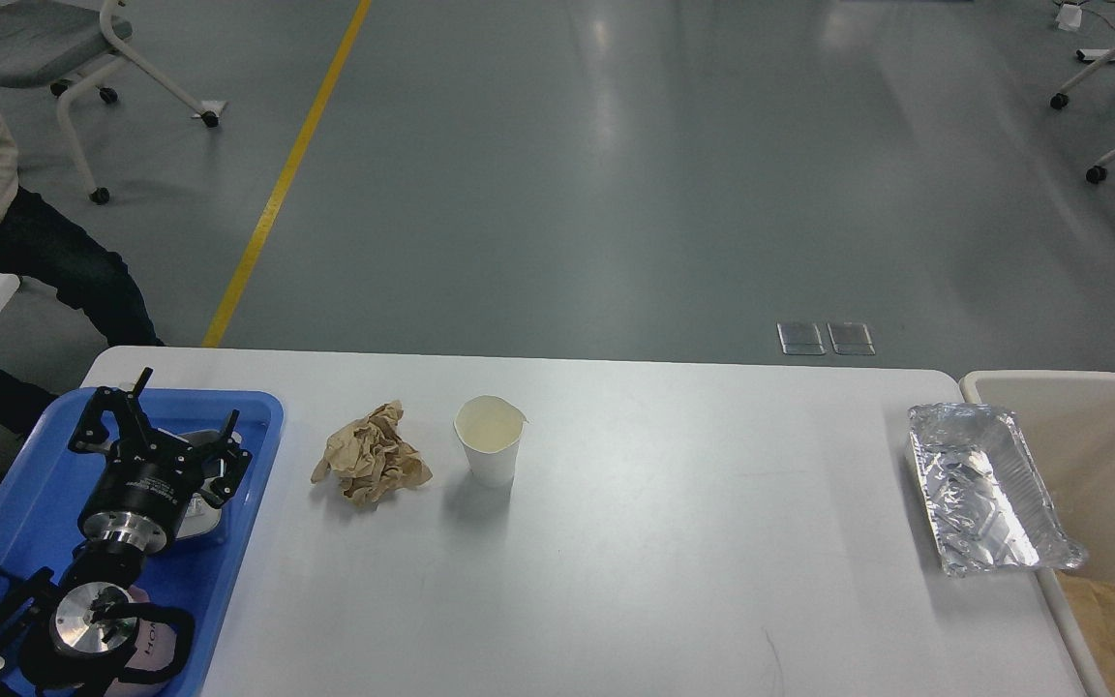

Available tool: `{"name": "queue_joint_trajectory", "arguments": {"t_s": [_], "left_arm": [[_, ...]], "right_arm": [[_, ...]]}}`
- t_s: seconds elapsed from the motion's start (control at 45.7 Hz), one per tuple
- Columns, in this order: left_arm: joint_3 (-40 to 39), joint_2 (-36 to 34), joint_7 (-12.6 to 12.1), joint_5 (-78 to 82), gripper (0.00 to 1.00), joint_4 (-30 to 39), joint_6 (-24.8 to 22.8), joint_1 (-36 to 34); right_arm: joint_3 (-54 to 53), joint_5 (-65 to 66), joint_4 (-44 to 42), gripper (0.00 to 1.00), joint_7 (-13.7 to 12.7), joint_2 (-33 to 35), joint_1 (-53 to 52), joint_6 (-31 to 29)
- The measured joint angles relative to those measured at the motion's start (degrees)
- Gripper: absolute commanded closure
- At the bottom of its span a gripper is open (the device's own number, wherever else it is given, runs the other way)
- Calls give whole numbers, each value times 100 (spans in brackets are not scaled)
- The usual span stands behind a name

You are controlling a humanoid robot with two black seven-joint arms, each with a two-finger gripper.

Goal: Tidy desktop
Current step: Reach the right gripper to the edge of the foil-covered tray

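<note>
While the white desktop [664, 542] fills the near half of the view, the left gripper [156, 426] hovers with fingers spread over a blue tray [25, 513] at its left edge; farther in sit crumpled brown paper [371, 455], a paper cup [490, 440], and right, a foil tray [988, 489]

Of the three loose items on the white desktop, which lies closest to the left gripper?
The crumpled brown paper; the paper cup and foil tray lie farther from the left gripper.
</note>
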State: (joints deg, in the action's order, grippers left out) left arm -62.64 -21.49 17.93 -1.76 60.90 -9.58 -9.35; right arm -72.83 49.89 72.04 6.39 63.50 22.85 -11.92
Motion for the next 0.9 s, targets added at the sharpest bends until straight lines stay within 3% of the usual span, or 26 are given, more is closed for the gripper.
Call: {"name": "queue_joint_trajectory", "arguments": {"t_s": [0.307,0.591,0.898], "left_arm": [[15,-5,0,0,4,0,9,-14],[53,-7,0,1,4,0,18,1],[59,-11,0,1,4,7,18,16]], "right_arm": [[1030,-472,-229,0,-40,-464,-1258,-48],[2616,-574,-1412,0,-60,-1325,-2856,-48],[3238,-873,-2093,0,-64,-1791,-3463,-48]]}}
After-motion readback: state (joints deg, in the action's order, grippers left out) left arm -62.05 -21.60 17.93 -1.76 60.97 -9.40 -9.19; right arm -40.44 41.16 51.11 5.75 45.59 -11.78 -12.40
